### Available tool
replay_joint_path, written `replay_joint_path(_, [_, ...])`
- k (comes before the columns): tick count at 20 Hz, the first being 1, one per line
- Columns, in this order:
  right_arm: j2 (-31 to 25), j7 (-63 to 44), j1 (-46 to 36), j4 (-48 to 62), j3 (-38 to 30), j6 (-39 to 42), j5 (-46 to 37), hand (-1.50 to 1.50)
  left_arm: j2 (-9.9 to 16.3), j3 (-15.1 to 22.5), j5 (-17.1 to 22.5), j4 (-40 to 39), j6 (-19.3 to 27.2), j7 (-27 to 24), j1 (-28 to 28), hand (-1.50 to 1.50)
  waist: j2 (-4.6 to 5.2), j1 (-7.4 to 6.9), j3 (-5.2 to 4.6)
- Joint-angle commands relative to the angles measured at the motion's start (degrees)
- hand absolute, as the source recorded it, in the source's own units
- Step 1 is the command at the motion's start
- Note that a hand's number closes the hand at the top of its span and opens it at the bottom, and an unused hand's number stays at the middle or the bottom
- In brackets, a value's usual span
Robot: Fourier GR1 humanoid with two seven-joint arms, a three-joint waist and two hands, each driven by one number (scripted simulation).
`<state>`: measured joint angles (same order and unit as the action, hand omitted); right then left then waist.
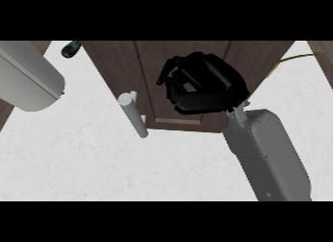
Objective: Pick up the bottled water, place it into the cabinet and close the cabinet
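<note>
Your right hand (pixel 203 87) sits at upper centre with fingers curled, its grey forearm (pixel 267 153) rising from the lower right; your left forearm (pixel 22 75) fills the upper left.

Dark brown wood-grain cabinet (pixel 190 56), grey handle (pixel 133 113), black robot hand (pixel 204 85)

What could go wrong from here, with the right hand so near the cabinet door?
1. The right hand is in front of the wooden cabinet door, beside its silver handle; it might bump the handle.
2. No bottle is visible, so whether it sits inside cannot be confirmed before closing.
</note>
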<state>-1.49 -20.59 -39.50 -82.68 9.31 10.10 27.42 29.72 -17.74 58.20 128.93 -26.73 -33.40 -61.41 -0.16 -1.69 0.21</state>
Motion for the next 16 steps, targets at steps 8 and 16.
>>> replay_joint_path(8, [1.4,2.4,-14.1,16.1,-4.7,1.7,1.1,1.5,-1.7,-3.4,4.0,0.4,-4.6,4.0,-1.5,-1.5,0.55,-0.92,-0.21])
replay_joint_path(16, [1.4,3.6,-13.7,18.4,-4.0,5.6,4.5,1.5,-1.7,-3.4,4.1,1.3,-4.4,6.6,0.1,-1.5,0.74,-1.32,-0.21])
